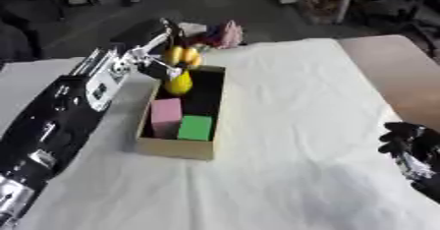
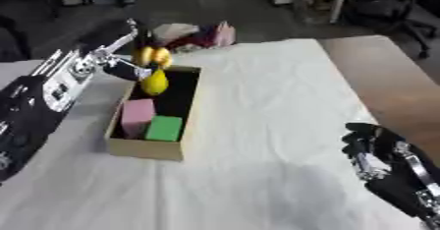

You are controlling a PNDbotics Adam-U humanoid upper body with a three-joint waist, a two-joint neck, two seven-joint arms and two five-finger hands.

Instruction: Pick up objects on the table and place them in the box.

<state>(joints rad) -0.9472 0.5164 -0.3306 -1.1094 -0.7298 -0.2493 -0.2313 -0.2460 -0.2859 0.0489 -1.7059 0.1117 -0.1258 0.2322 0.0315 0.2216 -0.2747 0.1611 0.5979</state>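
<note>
An open cardboard box [image 1: 176,148] stands left of centre on the white cloth, holding a pink block [image 1: 166,116] and a green block [image 1: 196,127]. My left hand [image 1: 161,68] hangs over the box's far end, shut on a round golden thing and a yellow lump whose lower tip dips inside the box. My right hand [image 2: 371,148] hovers over the lower right of the table, fingers curled, holding nothing.
Pink and red items [image 1: 225,34] and a pale object [image 2: 175,30] lie at the table's far edge behind the box. Bare brown tabletop [image 1: 395,71] shows to the right of the white cloth [image 1: 292,96]. Furniture and clutter stand beyond the table.
</note>
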